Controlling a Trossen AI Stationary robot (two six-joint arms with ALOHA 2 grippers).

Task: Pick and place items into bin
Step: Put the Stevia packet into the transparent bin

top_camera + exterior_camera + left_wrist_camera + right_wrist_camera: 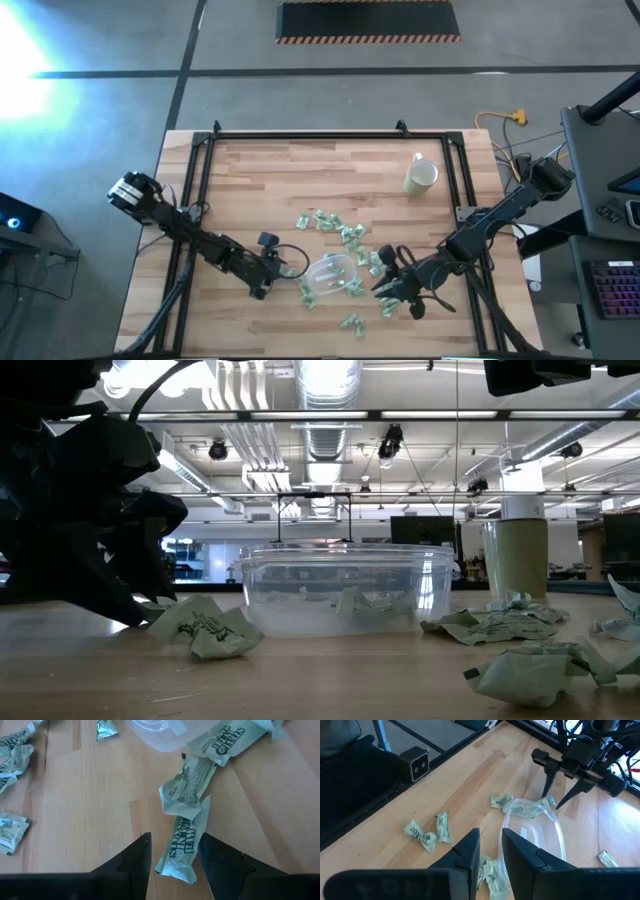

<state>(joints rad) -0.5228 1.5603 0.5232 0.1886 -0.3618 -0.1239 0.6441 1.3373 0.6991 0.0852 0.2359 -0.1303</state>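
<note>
The bin point(330, 275), a shallow clear oval tub, stands near the table's front with a few items inside. Pale-green wrapped items point(345, 235) lie scattered around it. My left gripper point(176, 837) is open at the bin's left, low over the table. Its fingers stand on either side of one long wrapped item point(182, 847) that lies flat, without touching it. My right gripper point(491, 834) hovers at the bin's right point(383, 287), above the rim point(506, 827), with a narrow gap between its fingertips and nothing in that gap. Items point(490, 875) lie on the table below it.
A cream mug point(421, 176) stands at the far right. A second crumpled item point(187, 782) lies over the far end of the one between my left fingers. A black rail frame point(300, 135) borders the table. Bare wood lies at the far left.
</note>
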